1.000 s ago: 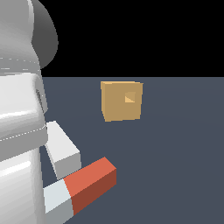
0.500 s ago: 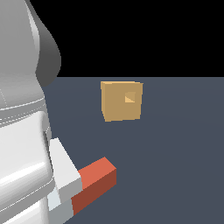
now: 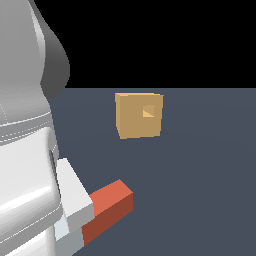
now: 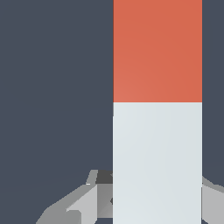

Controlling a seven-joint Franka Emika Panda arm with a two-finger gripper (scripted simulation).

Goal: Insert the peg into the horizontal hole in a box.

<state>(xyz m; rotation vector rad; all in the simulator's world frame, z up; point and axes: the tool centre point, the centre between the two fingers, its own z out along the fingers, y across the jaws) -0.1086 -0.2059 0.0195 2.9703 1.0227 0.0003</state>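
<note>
Peg (image 3: 102,210) red-orange and pale grey (half each); box (image 3: 135,117) tan.

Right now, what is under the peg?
Under the peg the wrist view shows only the dark grey floor beside it. The gripper straddles its pale half; one finger covers that half in the exterior view. The surface directly beneath is hidden.

1. The peg (image 3: 107,207) looked matt and smooth, like painted plastic, its red-orange and pale grey-white halves meeting at a clean line in the wrist view (image 4: 157,103).
2. The box (image 3: 139,115) had a flat tan, wood-coloured finish with no grain showing.
3. The arm (image 3: 25,150) looked like smooth, slightly glossy white plastic with soft shading.
4. The floor (image 3: 200,175) was an even, matt slate grey.
5. The finger (image 3: 75,192) was plain matt white.
</note>
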